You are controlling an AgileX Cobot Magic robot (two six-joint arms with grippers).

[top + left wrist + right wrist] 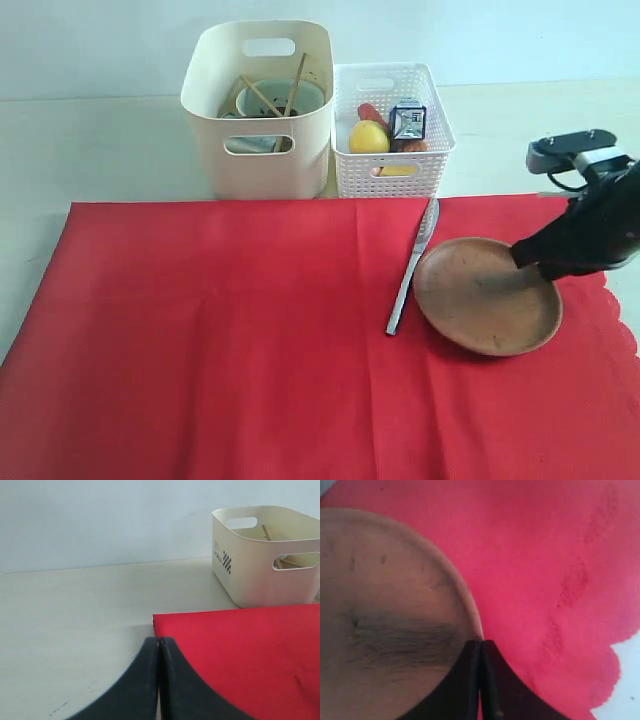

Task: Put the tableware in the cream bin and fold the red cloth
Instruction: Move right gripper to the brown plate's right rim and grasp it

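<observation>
A large red cloth [220,330] [240,650] [545,555] lies flat on the table. A round reddish-brown plate [487,296] [385,605] rests on its right part, with a silver table knife [412,265] just left of it. My right gripper [522,258] [481,642] is shut, with its tips right at the plate's rim and nothing visible between the fingers. The cream bin [260,110] [265,565] stands behind the cloth and holds wooden chopsticks [293,90] and a pale bowl [312,97]. My left gripper [159,640] is shut and empty over bare table beside a cloth corner.
A white perforated basket [392,170] touches the cream bin's right side; it holds a lemon [368,137], a small milk carton [407,120] and other food. The cloth's scalloped edge [612,675] lies close to my right gripper. Pale bare tabletop [75,620] surrounds the cloth.
</observation>
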